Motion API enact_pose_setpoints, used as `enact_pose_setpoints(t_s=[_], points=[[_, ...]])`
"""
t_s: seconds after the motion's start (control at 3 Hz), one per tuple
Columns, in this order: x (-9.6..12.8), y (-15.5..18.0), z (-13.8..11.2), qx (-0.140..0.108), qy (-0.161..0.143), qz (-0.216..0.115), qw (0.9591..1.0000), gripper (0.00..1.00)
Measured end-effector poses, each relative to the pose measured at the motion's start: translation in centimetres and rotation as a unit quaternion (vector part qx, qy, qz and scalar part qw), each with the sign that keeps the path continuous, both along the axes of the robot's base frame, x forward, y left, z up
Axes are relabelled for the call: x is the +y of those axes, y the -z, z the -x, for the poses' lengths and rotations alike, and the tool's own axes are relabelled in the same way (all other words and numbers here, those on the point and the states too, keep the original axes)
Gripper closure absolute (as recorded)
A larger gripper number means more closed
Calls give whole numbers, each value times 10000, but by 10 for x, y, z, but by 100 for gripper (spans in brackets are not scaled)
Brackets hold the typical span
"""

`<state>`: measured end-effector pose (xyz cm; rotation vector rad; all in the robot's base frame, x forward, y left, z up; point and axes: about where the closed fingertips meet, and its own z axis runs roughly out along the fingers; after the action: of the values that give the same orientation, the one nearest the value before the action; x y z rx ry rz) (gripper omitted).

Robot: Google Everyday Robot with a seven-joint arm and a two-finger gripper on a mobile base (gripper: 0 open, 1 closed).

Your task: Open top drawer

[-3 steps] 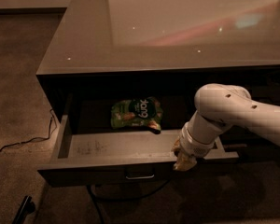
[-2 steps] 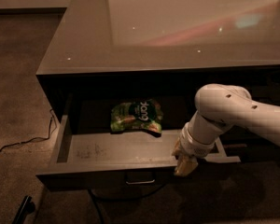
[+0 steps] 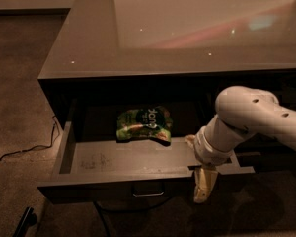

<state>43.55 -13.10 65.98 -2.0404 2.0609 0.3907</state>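
Top drawer [image 3: 138, 159] stands out from under the cabinet's [image 3: 187, 38] front edge, scuffed floor exposed. My pincer [image 3: 203, 180] hangs over the drawer's front edge, just right of the centre handle [image 3: 148, 191]. Open or closed: open. Green snack bag [image 3: 144, 125] lies mid-drawer toward the back. My arm [image 3: 256, 115] hides the drawer's right rear corner.

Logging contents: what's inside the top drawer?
A green snack bag lies on the top drawer's scuffed floor. The gripper, at the front edge, and arm cover its right end.
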Motion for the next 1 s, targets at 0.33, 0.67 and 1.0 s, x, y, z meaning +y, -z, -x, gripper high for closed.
enact_pose_setpoints(t_s=[0.33, 0.67, 1.0], points=[[3, -21, -11, -364, -120, -102, 9992, 0], [7, -37, -30, -600, -244, -282, 9975, 0], [7, -46, -51, -709, -300, -548, 9955, 0]])
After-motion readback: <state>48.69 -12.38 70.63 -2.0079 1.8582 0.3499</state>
